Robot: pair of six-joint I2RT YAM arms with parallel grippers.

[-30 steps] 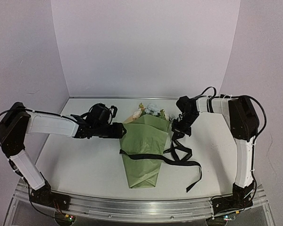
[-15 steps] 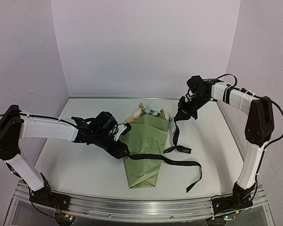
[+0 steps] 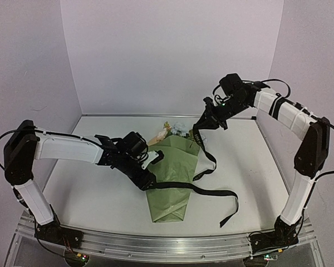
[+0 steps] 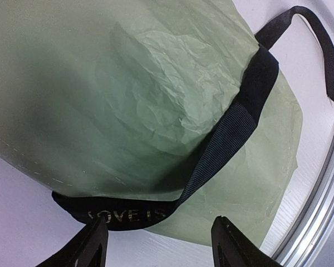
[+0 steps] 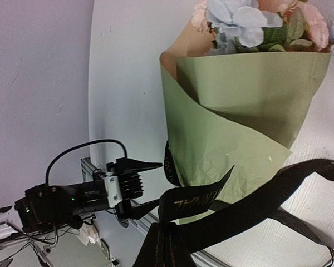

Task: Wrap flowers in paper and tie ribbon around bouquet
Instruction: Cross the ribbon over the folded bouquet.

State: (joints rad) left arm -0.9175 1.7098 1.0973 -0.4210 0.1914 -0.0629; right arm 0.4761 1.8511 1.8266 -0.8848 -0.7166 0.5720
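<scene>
Ribbon [image 3: 211, 192] hangs from right end effector [image 3: 201, 128], poised high above the bouquet [image 3: 170, 169].

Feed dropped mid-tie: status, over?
Left gripper: jaws open by black lettered fabric ribbon. Right gripper: jaws shut on it. Olive-green paper bouquet wrapped, untied. Nothing blocking.

Ahead of the matt black plastic fingers [image 4: 92, 247] of the left gripper [image 4: 158, 236], the thin olive-green paper sheet [image 4: 156, 83] looks matt and crinkled; the narrow black ribbon [image 4: 228, 133] crossing it is ribbed woven cloth; the silvery metal rail [image 4: 323, 211] beyond gleams dully
</scene>
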